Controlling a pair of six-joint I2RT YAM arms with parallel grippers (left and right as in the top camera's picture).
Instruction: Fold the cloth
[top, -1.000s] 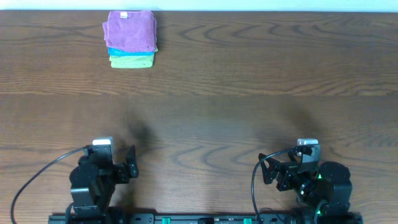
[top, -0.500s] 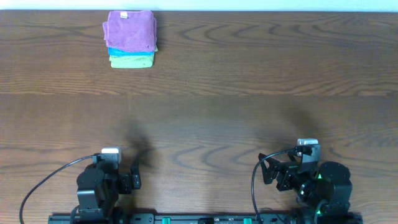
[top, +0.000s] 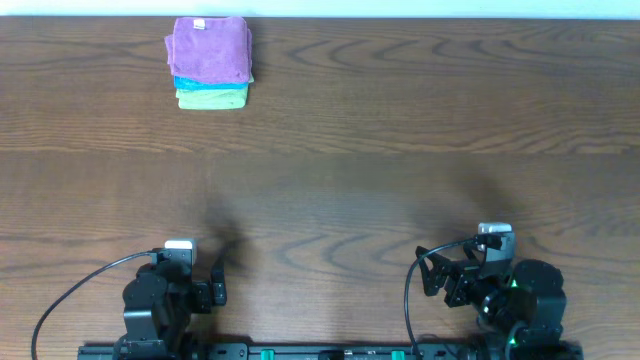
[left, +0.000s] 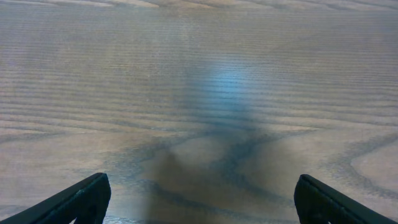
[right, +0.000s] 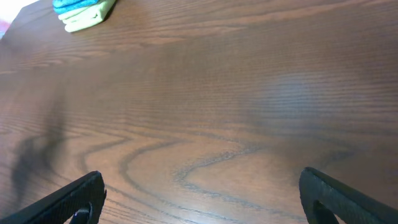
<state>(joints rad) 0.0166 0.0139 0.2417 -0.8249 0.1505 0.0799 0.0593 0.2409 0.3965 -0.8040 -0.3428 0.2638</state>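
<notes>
The cloth (top: 210, 48) is lavender-purple and lies folded into a small square on top of a stack at the far left of the table. My left gripper (top: 216, 283) rests near the front edge, far from the cloth. In its wrist view it (left: 202, 198) is open, with bare wood between its dark fingertips (left: 87, 196). My right gripper (top: 431, 277) sits near the front right. It (right: 202, 193) is also open, with nothing between its fingers. The cloth does not show in either wrist view.
Under the lavender cloth lie a bright blue cloth (top: 208, 83) and a yellow-green cloth (top: 212, 98). Both also show at the top left of the right wrist view, blue cloth (right: 73, 5) above yellow-green cloth (right: 87, 18). The wooden table (top: 400, 150) spreads between the stack and both arms.
My left arm has drawn back toward the front edge and settled lower. The right arm and the stack have not moved.
</notes>
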